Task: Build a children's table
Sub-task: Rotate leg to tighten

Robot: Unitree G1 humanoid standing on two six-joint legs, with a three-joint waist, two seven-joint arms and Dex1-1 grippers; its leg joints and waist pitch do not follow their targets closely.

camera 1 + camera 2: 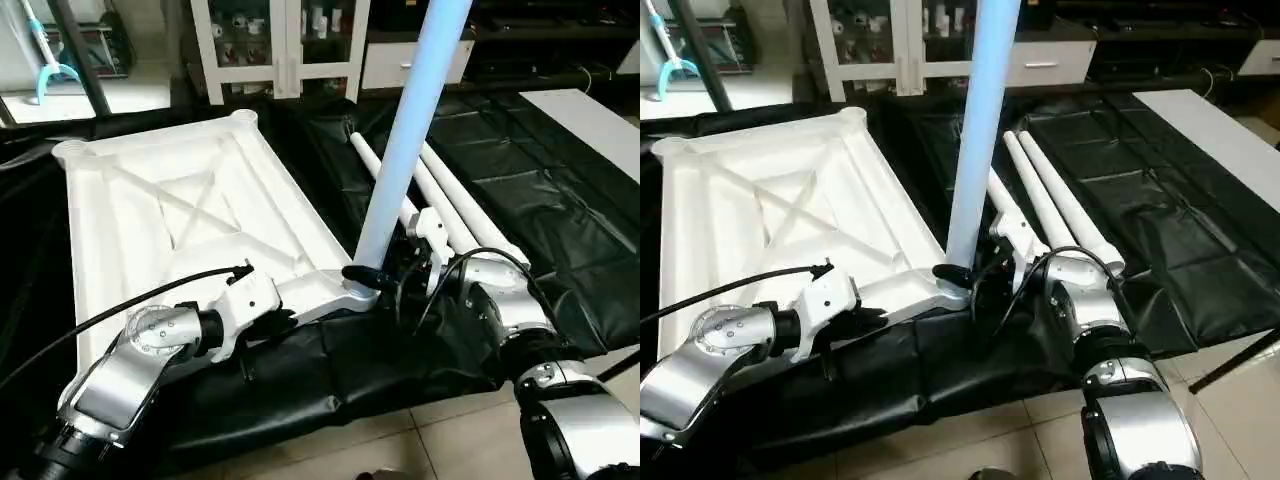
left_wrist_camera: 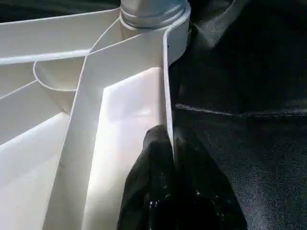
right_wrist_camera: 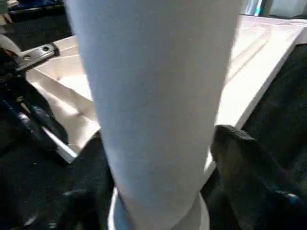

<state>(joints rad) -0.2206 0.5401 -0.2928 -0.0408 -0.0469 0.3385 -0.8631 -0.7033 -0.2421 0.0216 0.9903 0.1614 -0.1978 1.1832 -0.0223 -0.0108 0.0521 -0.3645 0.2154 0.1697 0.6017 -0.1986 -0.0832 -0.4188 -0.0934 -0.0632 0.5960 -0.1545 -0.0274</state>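
— What's on the left?
— The upturned tabletop (image 1: 190,200) on black sheeting (image 1: 520,150). The left gripper (image 2: 170,139) pinches its near rim; the wrist view shows both fingers pressed onto that wall.
— And rightward?
— One leg (image 1: 410,130) stands in the corner socket (image 1: 358,292), the right gripper (image 1: 385,275) spread around its base. Spare legs (image 1: 460,205) lie beyond.

Black sheet (image 1: 520,190) over tiled floor (image 1: 420,445), white glass-fronted cabinet (image 1: 285,45) behind.

leg (image 1: 405,140): top cut off by frame edge | spare legs (image 1: 455,205): near ends hidden behind right arm | tabletop (image 1: 150,210): near corner hidden under left arm
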